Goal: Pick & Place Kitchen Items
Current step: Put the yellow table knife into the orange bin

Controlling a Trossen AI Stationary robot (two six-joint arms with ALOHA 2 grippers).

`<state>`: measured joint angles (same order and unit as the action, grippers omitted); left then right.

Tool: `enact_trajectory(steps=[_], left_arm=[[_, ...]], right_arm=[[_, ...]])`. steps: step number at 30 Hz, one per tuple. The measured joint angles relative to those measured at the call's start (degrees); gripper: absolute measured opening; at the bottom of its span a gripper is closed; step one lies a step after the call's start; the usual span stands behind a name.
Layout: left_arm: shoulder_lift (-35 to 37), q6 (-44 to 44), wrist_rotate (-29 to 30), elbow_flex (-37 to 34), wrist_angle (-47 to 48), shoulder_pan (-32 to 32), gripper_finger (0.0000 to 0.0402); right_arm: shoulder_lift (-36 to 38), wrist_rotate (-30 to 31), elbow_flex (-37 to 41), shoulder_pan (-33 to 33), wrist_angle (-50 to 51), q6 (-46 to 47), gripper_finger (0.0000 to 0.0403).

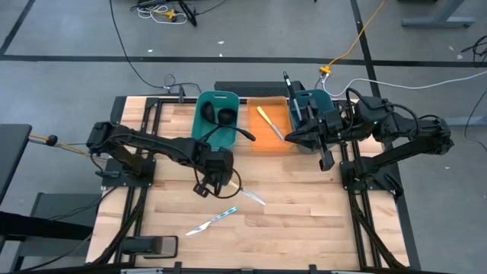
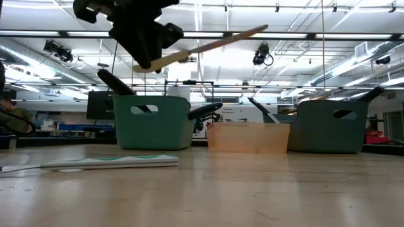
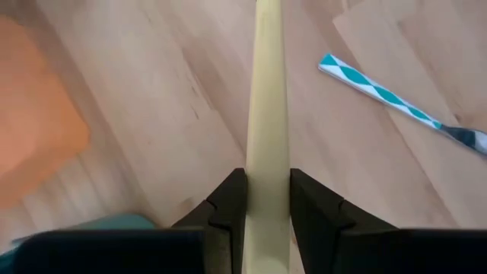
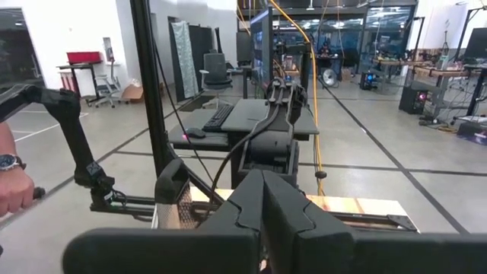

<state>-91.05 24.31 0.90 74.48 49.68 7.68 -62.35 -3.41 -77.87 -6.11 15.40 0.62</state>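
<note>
My left gripper (image 1: 224,183) hangs above the middle of the table, shut on a knife with a pale yellow handle (image 2: 202,45); its blade (image 1: 253,197) sticks out toward the near right. A fork with a light-blue patterned handle (image 1: 214,220) lies flat on the table nearer the front edge. A second yellow-handled knife (image 1: 266,122) lies in the orange tray (image 1: 275,141). Black ladles (image 1: 225,116) stand in the left teal bin (image 1: 204,114). My right gripper (image 1: 288,137) is shut, held high and level by the right teal bin (image 1: 313,103), holding nothing. My left gripper pinches the pale yellow handle (image 3: 268,190) between its two fingers (image 3: 228,202). The fingers slant down from above, and the knife lies across them rather than running on forward. The knife is lifted clear of the table and tilted, its free end (image 2: 259,29) higher.
The two teal bins and the orange tray stand in a row along the far edge; black utensils (image 1: 291,85) lean in the right bin. Bare wood lies around the blue-handled fork (image 3: 380,95). A person's hand (image 4: 11,190) shows beyond the table in the right wrist view.
</note>
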Motion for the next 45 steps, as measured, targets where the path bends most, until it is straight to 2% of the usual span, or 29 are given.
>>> enact_trajectory(steps=[20, 32, 45], left_arm=[[9.7, -5.1, 1.0, 0.0, 0.1, 0.0, 0.0086], [17.2, -10.0, 1.0, 0.0, -4.8, 0.0, 0.0086], [19.9, -11.6, 3.0, 0.0, -10.0, -0.1, 0.0086]], right_arm=[[0.0, 0.0, 0.0, 0.0, -0.2, 0.4, 0.0009], [0.0, 0.0, 0.0, 0.0, -0.2, 0.0, 0.0009], [0.0, 0.0, 0.0, 0.0, -0.4, 0.0, 0.0009]])
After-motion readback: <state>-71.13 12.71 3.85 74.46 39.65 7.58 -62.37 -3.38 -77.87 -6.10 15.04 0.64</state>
